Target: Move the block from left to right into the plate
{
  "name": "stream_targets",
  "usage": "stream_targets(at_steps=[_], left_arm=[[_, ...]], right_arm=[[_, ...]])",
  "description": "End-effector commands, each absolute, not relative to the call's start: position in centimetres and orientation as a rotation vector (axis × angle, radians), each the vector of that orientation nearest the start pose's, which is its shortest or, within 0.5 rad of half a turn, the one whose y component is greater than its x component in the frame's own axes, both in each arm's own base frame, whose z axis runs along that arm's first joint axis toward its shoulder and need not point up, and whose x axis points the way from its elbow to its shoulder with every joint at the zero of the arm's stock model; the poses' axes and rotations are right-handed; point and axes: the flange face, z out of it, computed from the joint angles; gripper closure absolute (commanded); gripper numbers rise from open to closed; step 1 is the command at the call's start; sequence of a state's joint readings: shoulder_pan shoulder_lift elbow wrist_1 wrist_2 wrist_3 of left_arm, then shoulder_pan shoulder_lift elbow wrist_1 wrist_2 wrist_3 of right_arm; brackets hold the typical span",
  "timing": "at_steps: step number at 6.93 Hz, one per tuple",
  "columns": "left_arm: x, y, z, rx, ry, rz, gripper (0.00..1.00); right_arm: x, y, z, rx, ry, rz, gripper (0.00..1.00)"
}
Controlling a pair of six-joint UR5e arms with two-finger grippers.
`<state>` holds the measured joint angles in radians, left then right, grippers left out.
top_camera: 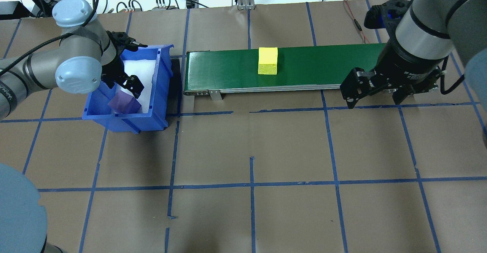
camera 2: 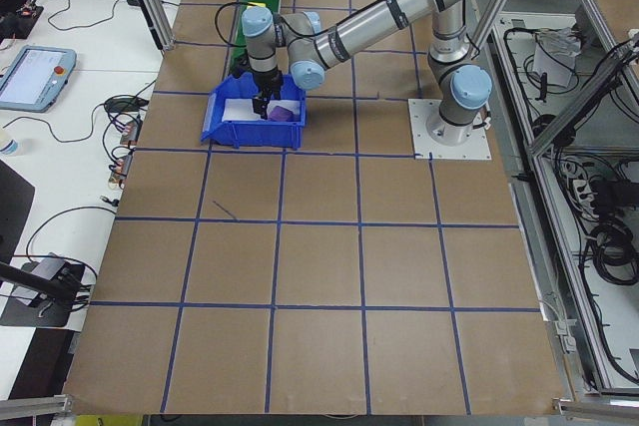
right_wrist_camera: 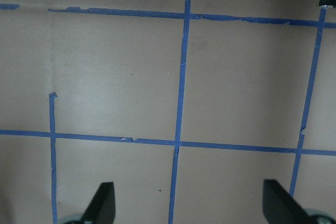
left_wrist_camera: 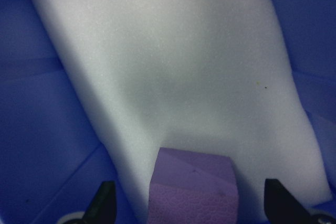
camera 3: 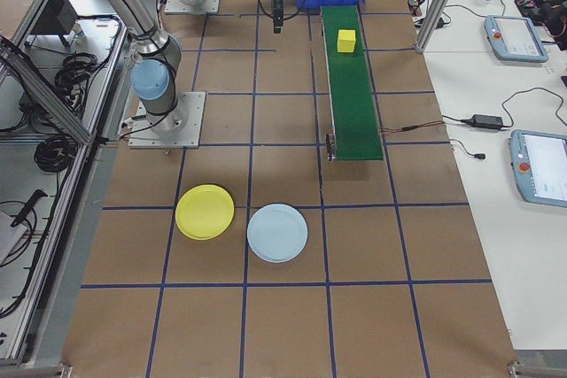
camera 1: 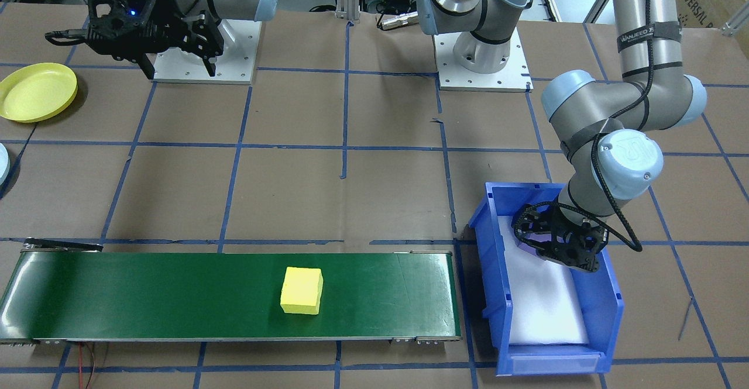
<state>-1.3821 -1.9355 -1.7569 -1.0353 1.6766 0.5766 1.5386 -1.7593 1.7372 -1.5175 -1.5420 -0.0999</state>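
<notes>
**A:** Blocks first. How many, and where?

**B:** Two. A soft yellow foam block [camera 1: 301, 290] sits in the low middle of the front view, on the long green belt [camera 1: 146, 295]. A purple foam block [top_camera: 124, 104] sits at the left of the overhead view, inside the blue plastic bin [top_camera: 159, 89], on its white foam pad [left_wrist_camera: 173, 77].

**A:** Why is one on the belt?

**B:** I think the belt carries it from the left arm's side to the right arm's side.

**A:** What is the left claw [left_wrist_camera: 190, 203] doing?

**B:** It is down in the bin. Its two fingers are spread wide, one on each side of the purple block, not touching it. It holds nothing. It looks ready to pinch.

**A:** And the right claw [top_camera: 374, 97]?

**B:** It hangs over bare brown table by the belt's far end, at the right of the overhead view. Wide open, holding nothing. I think it waits for the yellow block.

**A:** Plates?

**B:** Two: one round yellow plate [camera 3: 205, 212] and one round pale blue plate [camera 3: 277, 232], side by side in the low part of the right side view.
</notes>
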Motion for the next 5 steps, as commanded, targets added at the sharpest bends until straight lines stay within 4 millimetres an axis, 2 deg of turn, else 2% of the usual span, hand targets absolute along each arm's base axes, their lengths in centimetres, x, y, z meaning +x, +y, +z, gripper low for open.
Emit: stream_targets(at_steps=[1, 2, 3, 4, 5], left_arm=[[-1.2, -59.4, 24.6, 0.605, 2.993, 0.104, 0.00], [-1.2, -59.1, 23.2, 0.609, 3.001, 0.144, 0.00], [-1.2, -59.1, 23.0, 0.628, 2.999, 0.149, 0.00], [-1.2, -59.0, 22.9, 0.633, 2.997, 0.154, 0.00], [-1.2, -59.0, 22.8, 0.626, 3.000, 0.153, 0.00]], right_arm=[[11.2, -43.2, 48.9, -0.066, 3.100, 0.021, 0.00], [7.3, -47.4, 48.2, 0.053, 3.098, 0.071, 0.00], [2.5, -51.1, 46.8, 0.169, 3.084, 0.111, 0.00], [-1.1, -53.1, 45.3, 0.185, 3.069, 0.142, 0.00], [-3.7, -53.8, 44.2, 0.224, 3.059, 0.149, 0.00]])
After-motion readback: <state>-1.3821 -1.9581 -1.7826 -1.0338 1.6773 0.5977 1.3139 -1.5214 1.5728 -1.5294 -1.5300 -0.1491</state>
